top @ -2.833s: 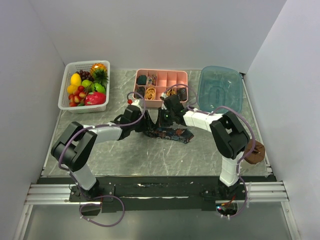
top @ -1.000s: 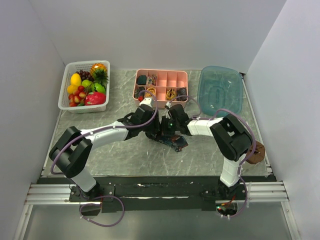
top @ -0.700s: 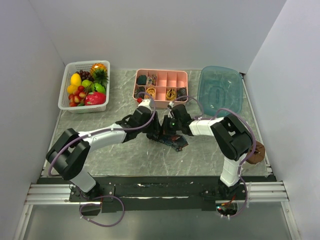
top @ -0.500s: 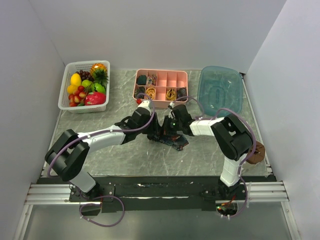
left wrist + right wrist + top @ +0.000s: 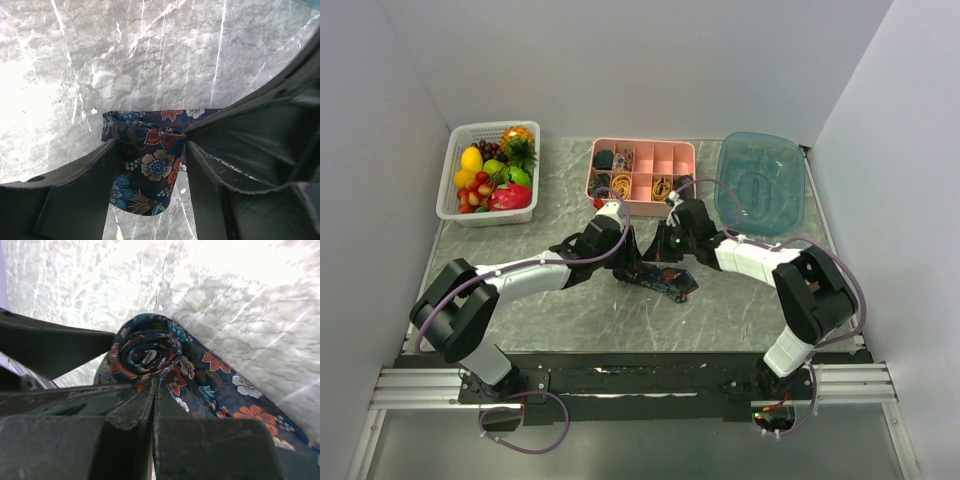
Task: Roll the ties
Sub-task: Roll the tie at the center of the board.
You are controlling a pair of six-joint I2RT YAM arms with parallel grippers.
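The grey marbled worktop (image 5: 560,305) carries a white fruit basket (image 5: 445,192), a pink divided tray (image 5: 642,144), a blue tub (image 5: 760,175) and a partly rolled tie (image 5: 666,282).

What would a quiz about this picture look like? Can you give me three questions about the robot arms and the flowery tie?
1. True or false: the left end effector holds the tie.
2. What fills the white basket? A) fruit B) ties C) cups
3. Fill in: the compartment tray is ___ in colour.
Key: 1 true; 2 A; 3 pink.
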